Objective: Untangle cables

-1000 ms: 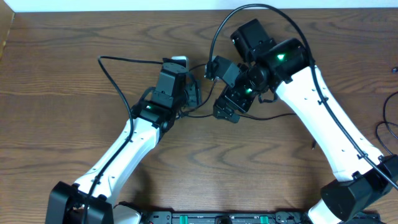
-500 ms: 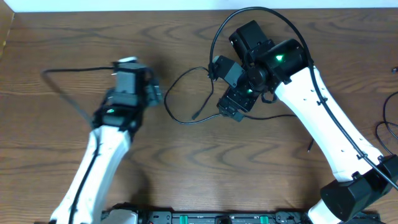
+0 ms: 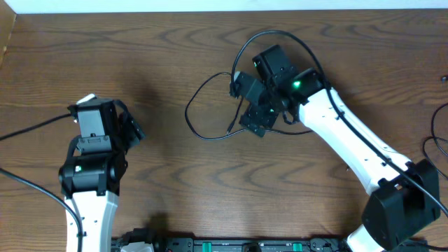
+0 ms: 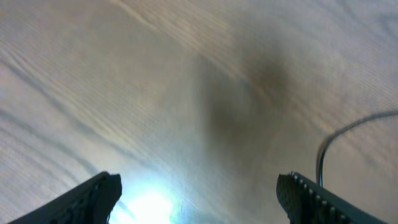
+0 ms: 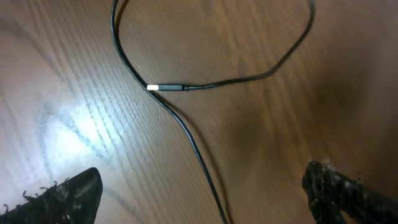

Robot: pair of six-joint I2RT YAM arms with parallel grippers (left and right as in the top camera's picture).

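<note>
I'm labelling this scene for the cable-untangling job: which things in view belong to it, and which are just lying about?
Job: thin black cable looped mid-scene; its plug end; right gripper, open above it.

Lying about: thick black lead on the right arm; thick lead on the left arm; thin cords at the overhead view's right edge, apart from the loop, role unclear.

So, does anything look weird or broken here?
Nothing's broken or spilled. The black cable in the middle is untidy: it curls in a loose loop, and its plug seems to touch another stretch of the cord.
</note>
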